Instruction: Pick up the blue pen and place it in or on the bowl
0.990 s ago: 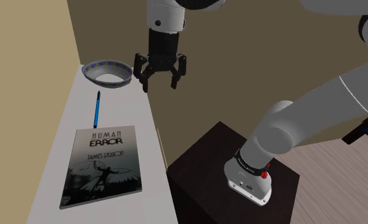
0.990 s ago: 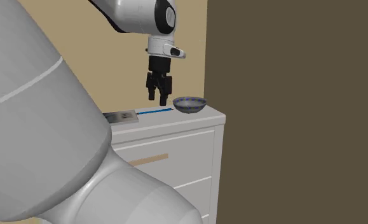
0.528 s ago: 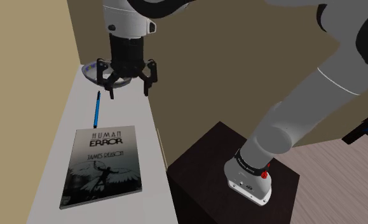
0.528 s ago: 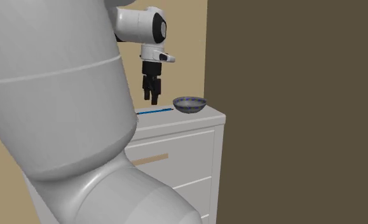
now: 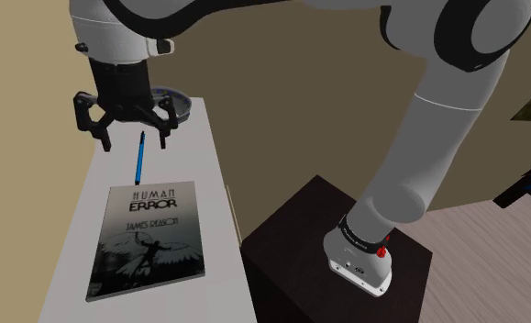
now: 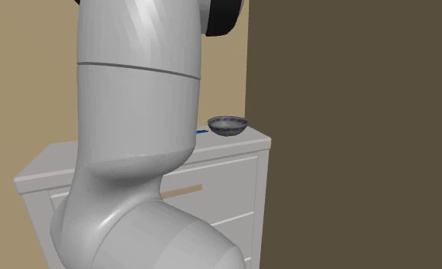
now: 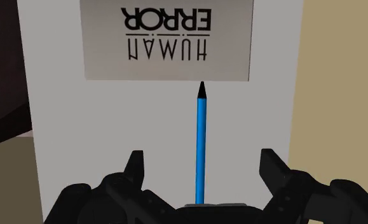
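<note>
Reading the shoulder view from the left, I log a tan wall (image 5: pixel 34 110) and then the white cabinet top (image 5: pixel 213 197), which runs from near to far. A grey book (image 5: pixel 147 240) titled HUMAN ERROR lies flat, cover up, on the near part of the top. Just past its far edge, the blue pen (image 5: pixel 139 161) lies flat on the white surface, aligned near to far. In the wrist view a narrow gap separates the pen from the book, and the pen's black tip points at the book's title edge. The gripper (image 5: pixel 133 140) hangs above the pen's far end, pointing down. Its fingers (image 7: pixel 133 167) are spread wide. The pen runs midway between them with white surface showing on both sides, so neither finger touches it and the tool holds nothing. The bowl (image 6: pixel 227 125) stands upright at the far end of the top. In the shoulder view, part of its rim shows just right of the gripper. In the second exterior view the bowl is dark with a blue dotted rim, and one end of the pen lies just to its left, apart from it. The white arm (image 6: pixel 135 153) stands in that view's foreground, left of the bowl. Right of the cabinet in the shoulder view, the dark stand (image 5: pixel 291 220) carries the arm's base, and wood floor (image 5: pixel 474 248) lies further right.
</note>
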Robot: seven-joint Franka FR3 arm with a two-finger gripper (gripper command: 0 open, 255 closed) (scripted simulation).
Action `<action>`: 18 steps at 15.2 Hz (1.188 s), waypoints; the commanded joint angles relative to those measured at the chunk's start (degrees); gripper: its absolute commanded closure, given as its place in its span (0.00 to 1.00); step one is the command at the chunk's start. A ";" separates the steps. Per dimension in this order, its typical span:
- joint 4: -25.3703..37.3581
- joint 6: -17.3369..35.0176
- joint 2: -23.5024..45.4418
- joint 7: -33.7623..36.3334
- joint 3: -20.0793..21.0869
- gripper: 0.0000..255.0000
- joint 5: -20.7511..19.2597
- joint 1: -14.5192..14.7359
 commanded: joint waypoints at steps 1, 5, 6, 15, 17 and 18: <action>-0.10 0.99 1.09 0.96 -0.06 0.00 -0.80 0.46; -2.73 3.97 1.53 1.19 -0.15 0.00 -1.13 0.56; -3.70 5.13 1.77 1.31 -0.18 0.00 -1.31 0.63; -3.70 5.12 1.77 1.31 -0.18 1.00 -1.30 0.63; -3.70 5.12 1.77 1.31 -0.18 1.00 -1.30 0.63; -3.70 5.12 1.77 1.31 -0.18 1.00 -1.30 0.63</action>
